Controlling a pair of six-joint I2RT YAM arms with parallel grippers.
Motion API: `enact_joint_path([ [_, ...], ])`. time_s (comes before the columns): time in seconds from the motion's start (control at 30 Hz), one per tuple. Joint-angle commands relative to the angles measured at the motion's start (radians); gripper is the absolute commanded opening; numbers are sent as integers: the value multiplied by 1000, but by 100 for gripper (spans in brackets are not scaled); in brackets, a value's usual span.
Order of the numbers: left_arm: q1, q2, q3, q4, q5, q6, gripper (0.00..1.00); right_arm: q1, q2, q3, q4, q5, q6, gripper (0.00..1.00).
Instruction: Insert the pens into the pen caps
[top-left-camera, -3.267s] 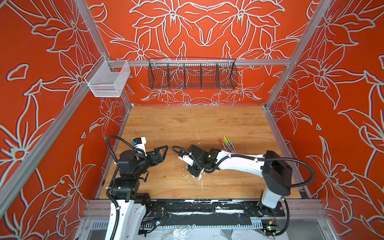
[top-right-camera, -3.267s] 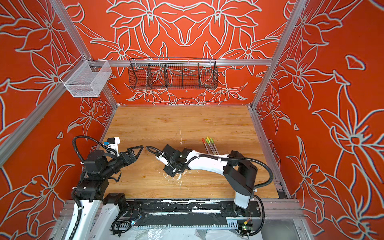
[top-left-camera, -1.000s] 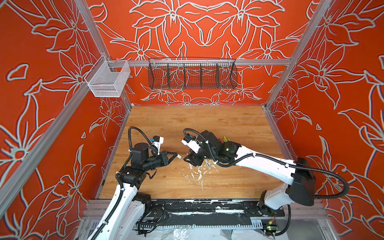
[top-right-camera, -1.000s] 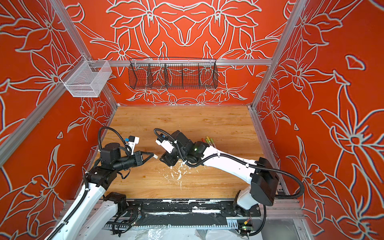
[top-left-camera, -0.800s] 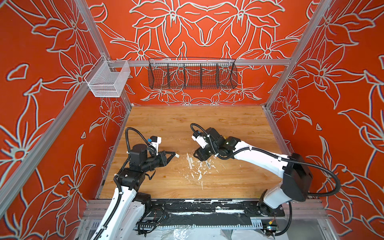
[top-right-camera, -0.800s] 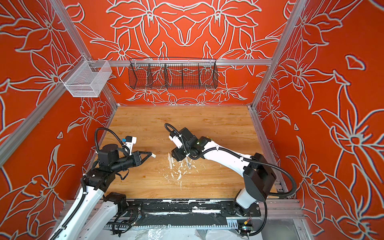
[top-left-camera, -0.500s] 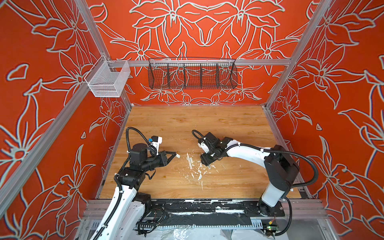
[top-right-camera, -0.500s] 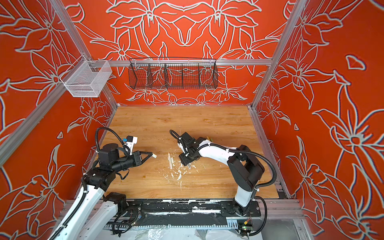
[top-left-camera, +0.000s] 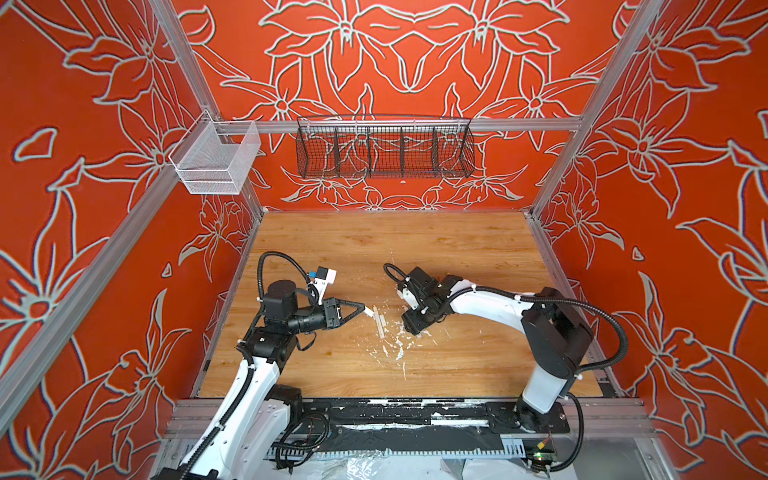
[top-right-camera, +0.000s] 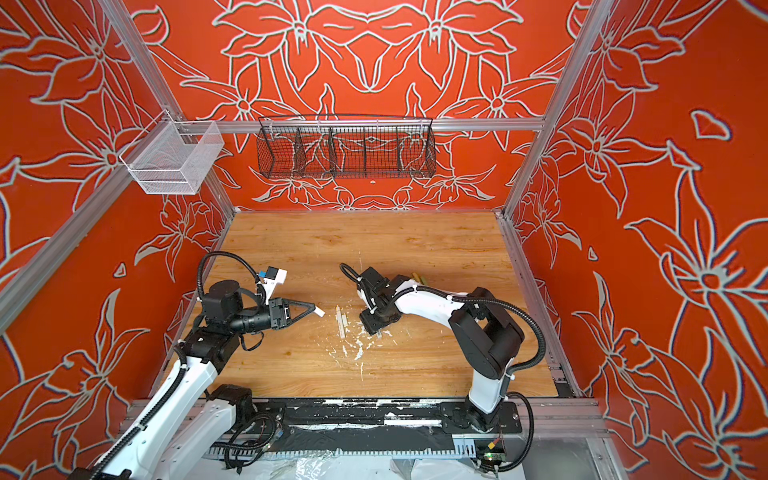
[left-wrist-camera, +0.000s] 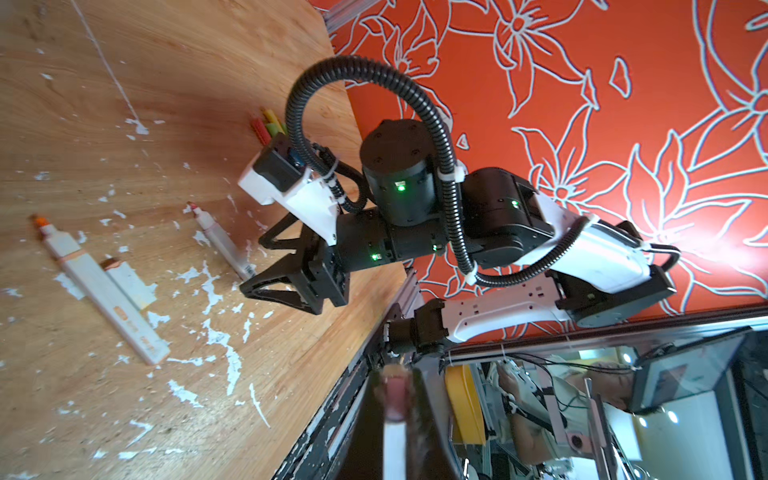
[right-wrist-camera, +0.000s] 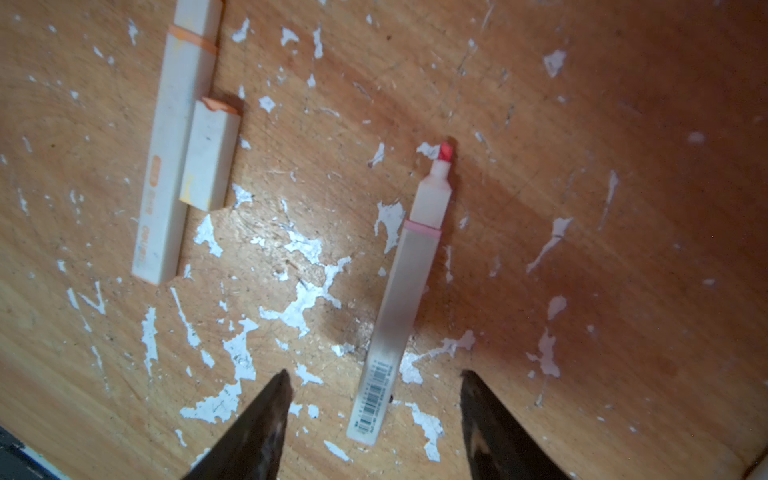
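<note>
Only in the two wrist views does the red-tipped pen (right-wrist-camera: 409, 282) show; in both top views the right gripper (right-wrist-camera: 374, 395) hides it. The pen lies flat on the table (right-wrist-camera: 623, 208), its barcode end between that gripper's wide-spread fingers, which do not touch it. Near it, an orange-banded pen (right-wrist-camera: 170, 166), cut off at the frame edge, touches a loose cap (right-wrist-camera: 210, 158). The left gripper (top-left-camera: 360, 309) is clenched on a blurred pink-ended cap (left-wrist-camera: 394, 440).

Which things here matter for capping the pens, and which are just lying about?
Job: pink-tipped pen; orange pen; loose cap beside it; held cap in left gripper.
Lying about: black wire basket; white mesh basket; paint flecks.
</note>
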Motion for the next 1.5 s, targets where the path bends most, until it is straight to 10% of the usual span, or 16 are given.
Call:
enact_joint_path([
  [0.0, 8, 1, -23, 191, 114, -108, 0, -3, 33, 0, -27, 17, 3, 66],
  [0.5, 7, 38, -76, 532, 215, -334, 0, -5, 99, 22, -37, 30, -6, 36],
  [1.0, 46, -8, 45, -177, -164, 135, 0, 6, -13, -3, 45, -110, -144, 15],
  [1.47, 105, 7, 30, -123, -111, 101, 0, 78, -312, -117, 130, -278, -321, 10],
])
